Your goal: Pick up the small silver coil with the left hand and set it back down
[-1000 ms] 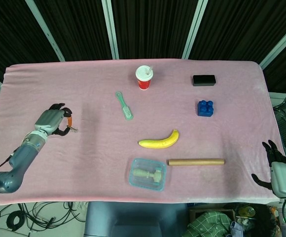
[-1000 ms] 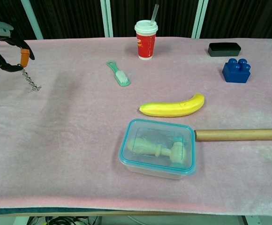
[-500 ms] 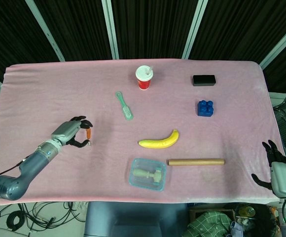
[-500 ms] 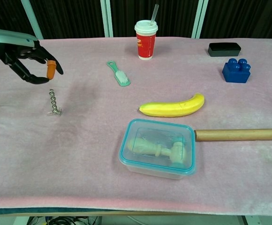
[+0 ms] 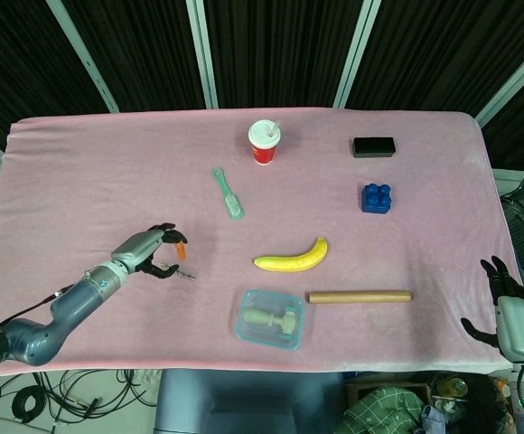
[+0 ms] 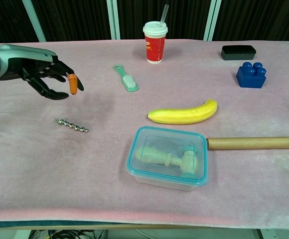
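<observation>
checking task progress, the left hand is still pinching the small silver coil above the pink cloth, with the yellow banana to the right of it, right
Not quite. The left hand holds nothing: the small silver coil lies flat on the pink cloth, apart from the fingers, below the hand in the chest view. The yellow banana does lie to the right of it.

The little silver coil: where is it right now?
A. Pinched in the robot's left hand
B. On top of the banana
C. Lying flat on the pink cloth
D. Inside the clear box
C: the small silver coil lies flat on the pink cloth, with the left hand above it, fingers spread and not touching it.
</observation>
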### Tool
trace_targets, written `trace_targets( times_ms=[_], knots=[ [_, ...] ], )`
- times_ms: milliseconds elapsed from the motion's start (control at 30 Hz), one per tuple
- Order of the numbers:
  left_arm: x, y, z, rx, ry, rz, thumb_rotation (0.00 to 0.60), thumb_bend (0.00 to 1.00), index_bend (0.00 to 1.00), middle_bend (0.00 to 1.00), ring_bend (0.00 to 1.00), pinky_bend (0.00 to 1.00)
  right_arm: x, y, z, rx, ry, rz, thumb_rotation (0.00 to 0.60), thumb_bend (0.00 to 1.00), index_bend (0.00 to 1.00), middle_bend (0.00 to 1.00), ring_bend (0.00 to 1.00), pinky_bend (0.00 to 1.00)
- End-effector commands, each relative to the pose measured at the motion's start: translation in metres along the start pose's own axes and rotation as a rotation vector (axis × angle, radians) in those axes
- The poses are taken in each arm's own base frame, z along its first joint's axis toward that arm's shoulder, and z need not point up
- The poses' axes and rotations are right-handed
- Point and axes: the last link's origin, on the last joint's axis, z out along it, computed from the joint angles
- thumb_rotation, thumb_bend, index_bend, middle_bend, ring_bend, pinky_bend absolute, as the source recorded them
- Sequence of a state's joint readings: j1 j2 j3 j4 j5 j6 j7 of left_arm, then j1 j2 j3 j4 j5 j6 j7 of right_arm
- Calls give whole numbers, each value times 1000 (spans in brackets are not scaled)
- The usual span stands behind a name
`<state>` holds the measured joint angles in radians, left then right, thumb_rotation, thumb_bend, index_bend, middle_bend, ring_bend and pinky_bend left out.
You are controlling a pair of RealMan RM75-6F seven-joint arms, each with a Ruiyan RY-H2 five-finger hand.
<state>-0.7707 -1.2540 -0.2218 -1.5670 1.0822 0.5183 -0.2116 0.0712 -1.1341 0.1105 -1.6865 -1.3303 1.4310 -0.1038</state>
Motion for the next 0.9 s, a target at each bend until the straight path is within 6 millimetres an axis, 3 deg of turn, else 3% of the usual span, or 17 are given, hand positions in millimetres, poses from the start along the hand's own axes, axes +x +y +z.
trace_targets(
  times_ms=[33,100,233,467,700,900],
  knots=[
    [5,-9,-3,-12,60,163,600,409,337,195,0,0,0,0,0,0,-1,0,600,108,0,0,162,233],
    [10,-11,-7,-27,119,264,600,404,260,185,0,0,0,0,0,1,-1,-1,600,107,0,0,162,233],
    [13,-16,-25,-48,231,391,600,357,200,158,0,0,0,0,0,0,2,-3,600,108,0,0,162,233],
    [7,-36,-89,-8,440,564,600,324,150,119,0,0,1,0,1,2,7,-9,600,108,0,0,162,233],
    [-14,-65,-165,139,553,499,600,324,153,115,0,0,1,0,2,14,11,-29,600,107,0,0,160,233],
    [-26,-76,-214,229,540,340,600,324,153,116,0,0,1,1,2,22,5,-55,600,104,0,0,155,232]
  ],
)
